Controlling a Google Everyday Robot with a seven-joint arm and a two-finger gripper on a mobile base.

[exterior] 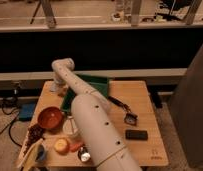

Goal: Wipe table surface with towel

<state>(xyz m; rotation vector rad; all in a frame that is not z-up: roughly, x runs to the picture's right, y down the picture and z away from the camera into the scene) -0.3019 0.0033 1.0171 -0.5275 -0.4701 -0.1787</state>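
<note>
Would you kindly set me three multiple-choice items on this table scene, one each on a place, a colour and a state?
1. Where does the towel lie?
A. far side of the table
B. on the floor
C. in the bowl

2. What colour is the bowl?
A. blue
B. reddish-brown
C. white

3. How is the black phone-like object placed?
A. standing upright
B. hanging off the edge
C. lying flat

Answers: 1 A, the cloth lies near the far edge, under the arm; 2 B, its rim and inside look reddish-brown; 3 C, it rests flat on the wood. The gripper sits at the green tray's left end.
</note>
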